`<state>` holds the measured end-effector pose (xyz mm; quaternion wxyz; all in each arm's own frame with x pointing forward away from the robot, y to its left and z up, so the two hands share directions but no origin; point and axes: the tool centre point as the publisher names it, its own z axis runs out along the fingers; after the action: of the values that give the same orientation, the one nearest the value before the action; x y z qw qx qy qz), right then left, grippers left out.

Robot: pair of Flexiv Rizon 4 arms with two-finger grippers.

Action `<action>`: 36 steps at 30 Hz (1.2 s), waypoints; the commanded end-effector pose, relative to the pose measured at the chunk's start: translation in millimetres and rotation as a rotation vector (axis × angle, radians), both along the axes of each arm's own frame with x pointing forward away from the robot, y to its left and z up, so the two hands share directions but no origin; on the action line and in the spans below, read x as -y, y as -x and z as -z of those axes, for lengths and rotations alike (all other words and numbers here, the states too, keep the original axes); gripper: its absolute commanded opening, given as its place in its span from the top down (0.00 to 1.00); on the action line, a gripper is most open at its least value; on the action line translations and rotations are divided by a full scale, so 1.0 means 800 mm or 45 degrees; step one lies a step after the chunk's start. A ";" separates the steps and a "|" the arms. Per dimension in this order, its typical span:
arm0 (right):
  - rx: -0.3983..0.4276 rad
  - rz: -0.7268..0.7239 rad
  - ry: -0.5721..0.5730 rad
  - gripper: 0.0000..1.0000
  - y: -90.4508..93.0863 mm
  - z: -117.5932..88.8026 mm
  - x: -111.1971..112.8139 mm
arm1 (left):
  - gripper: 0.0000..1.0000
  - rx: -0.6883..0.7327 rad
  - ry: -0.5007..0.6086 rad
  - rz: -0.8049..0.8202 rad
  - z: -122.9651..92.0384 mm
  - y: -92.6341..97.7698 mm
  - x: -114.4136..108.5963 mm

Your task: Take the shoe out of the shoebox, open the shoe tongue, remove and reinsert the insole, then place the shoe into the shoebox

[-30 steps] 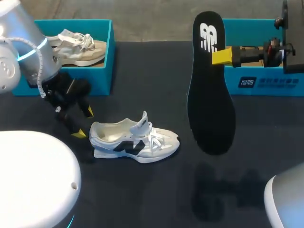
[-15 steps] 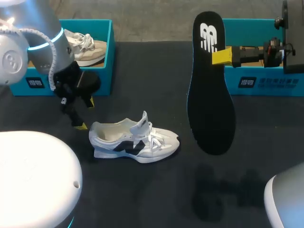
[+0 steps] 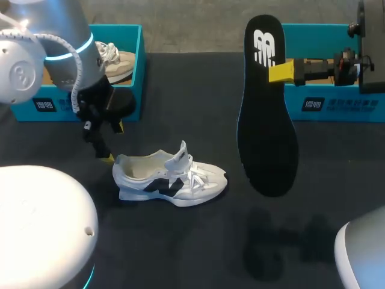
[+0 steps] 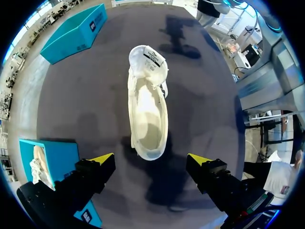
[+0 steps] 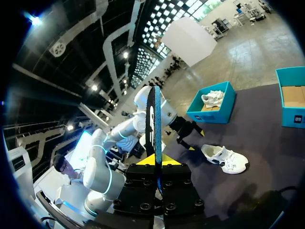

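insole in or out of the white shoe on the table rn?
Out. The right claw is shut on the black insole, held in the air well apart from the white shoe.

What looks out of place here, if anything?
The black insole hangs in the air, pinched by the right gripper, instead of sitting inside its shoe. The white shoe lies on the table with its tongue pulled up and its inside bare.

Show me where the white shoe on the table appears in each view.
Head view: white shoe left of centre, beside the left gripper.
Left wrist view: white shoe ahead of the open fingers, heel nearest.
Right wrist view: white shoe beyond the held insole.
Shared landmark: teal shoebox holding another shoe.
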<state>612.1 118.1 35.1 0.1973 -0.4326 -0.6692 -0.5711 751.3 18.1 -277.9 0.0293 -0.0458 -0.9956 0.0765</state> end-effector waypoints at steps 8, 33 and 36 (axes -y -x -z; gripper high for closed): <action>-0.005 -0.005 0.006 1.00 -0.005 -0.002 -0.004 | 0.00 0.006 -0.008 0.000 0.003 0.000 0.007; -0.005 -0.005 0.006 1.00 -0.005 -0.002 -0.004 | 0.00 0.037 0.079 0.080 0.062 -0.047 0.096; -0.005 -0.005 0.006 1.00 -0.005 -0.002 -0.004 | 0.00 0.028 0.090 0.080 0.071 -0.050 0.104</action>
<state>611.7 117.7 35.5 0.1969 -0.4328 -0.6694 -0.5708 781.5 -55.5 -321.2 0.0122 -0.0785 -0.9906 0.1112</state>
